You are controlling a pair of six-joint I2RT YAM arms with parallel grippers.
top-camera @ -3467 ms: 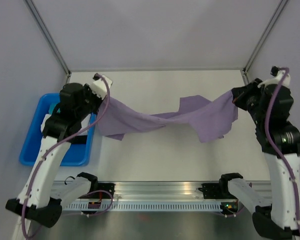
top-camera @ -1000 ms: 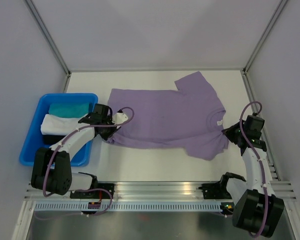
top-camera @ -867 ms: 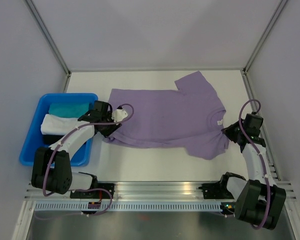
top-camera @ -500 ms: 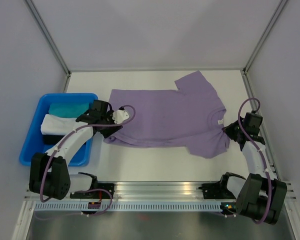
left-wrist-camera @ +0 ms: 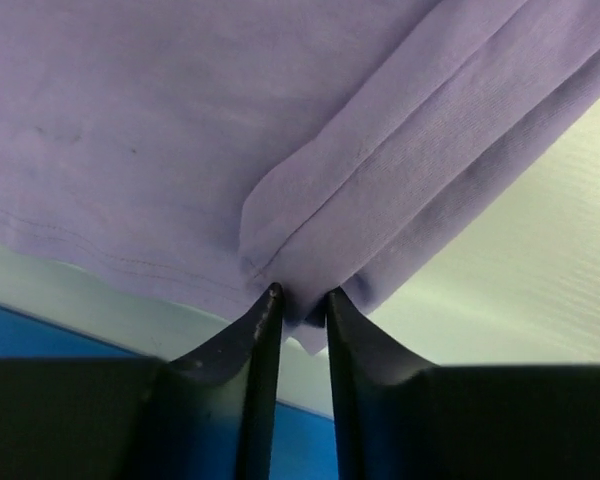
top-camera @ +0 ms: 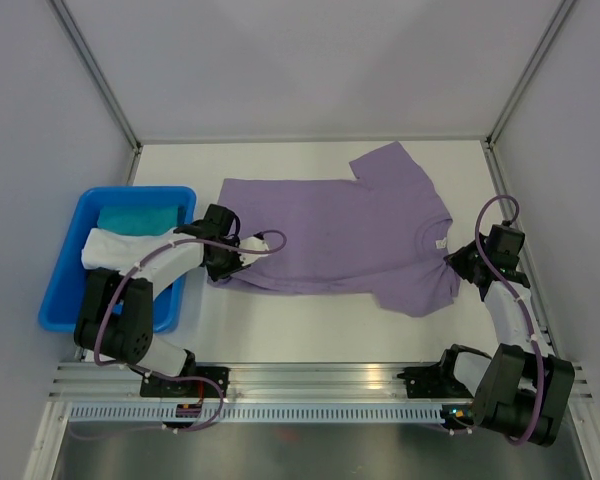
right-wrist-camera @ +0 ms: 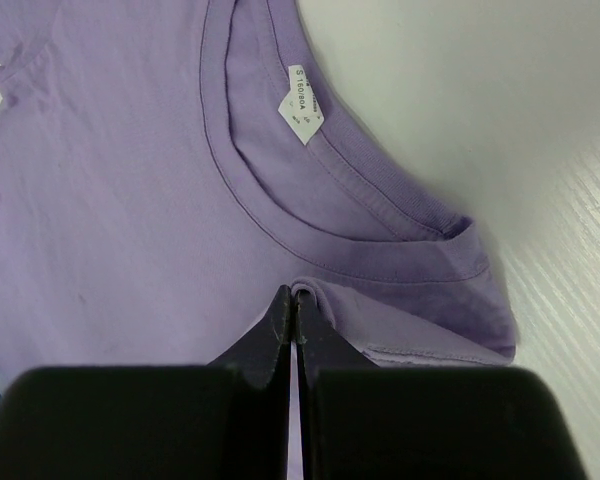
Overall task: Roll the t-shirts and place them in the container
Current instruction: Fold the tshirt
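A lavender t-shirt (top-camera: 330,235) lies spread flat on the white worktop (top-camera: 310,320), its long axis running left to right: hem toward the blue bin (top-camera: 55,300), collar (right-wrist-camera: 280,230) toward the right edge, one sleeve pointing to the far side. The left gripper (top-camera: 230,262) sits low at the near hem corner, jaws straddling a folded ridge of hem with cloth touching both tips (whether they truly pinch it cannot be told from the wrist view). The right gripper (top-camera: 458,262) is at the opposite end, jaws clenched on a small nip of fabric just below the neckline, the size label (right-wrist-camera: 298,108) showing inside the collar. Each arm thus stands at one end of the garment, and nearly all of the cloth lies between them and toward the far side. Any roll along the length would likely start from the hem, where the left arm is the nearer; the shirt is not yet rolled.
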